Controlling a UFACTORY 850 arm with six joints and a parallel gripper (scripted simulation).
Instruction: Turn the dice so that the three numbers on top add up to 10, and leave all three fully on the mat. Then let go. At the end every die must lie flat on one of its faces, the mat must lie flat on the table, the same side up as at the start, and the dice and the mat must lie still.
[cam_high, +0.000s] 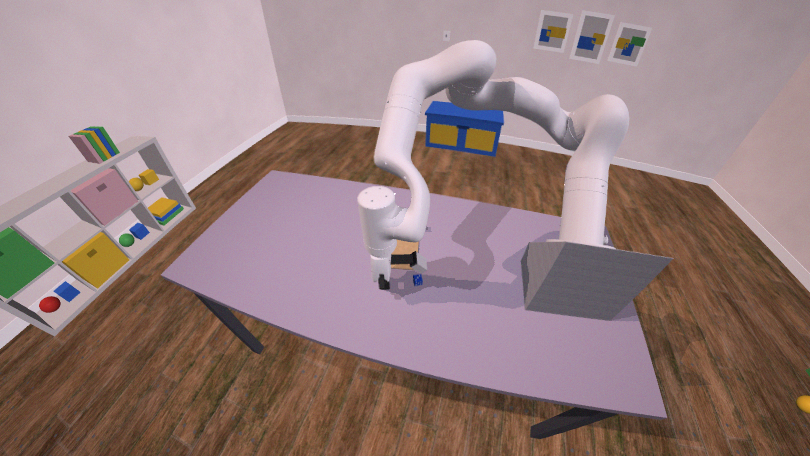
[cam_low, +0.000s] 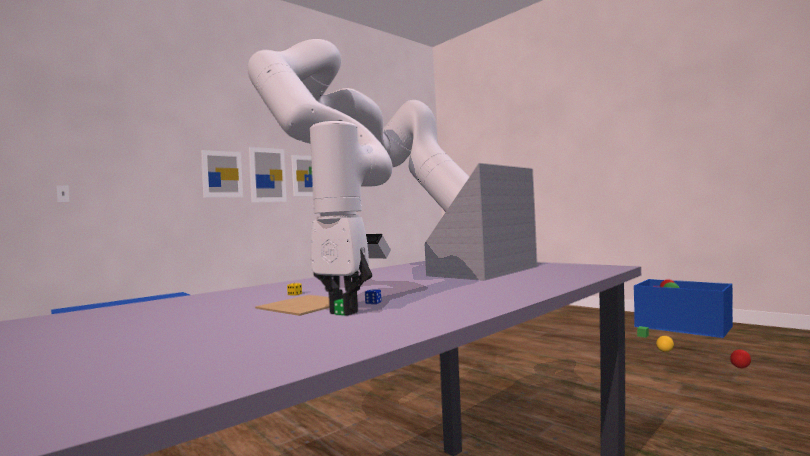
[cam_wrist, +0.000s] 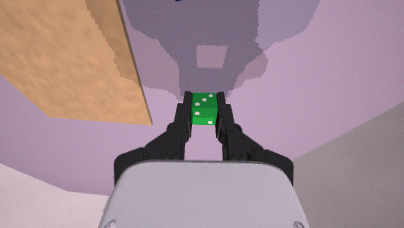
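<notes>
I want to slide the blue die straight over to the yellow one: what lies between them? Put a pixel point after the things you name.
In the exterior view, part of the tan mat (cam_low: 294, 305) and the claw (cam_low: 343, 305) appear between them, nearer the camera; whether either blocks the straight path, I cannot tell.
</notes>
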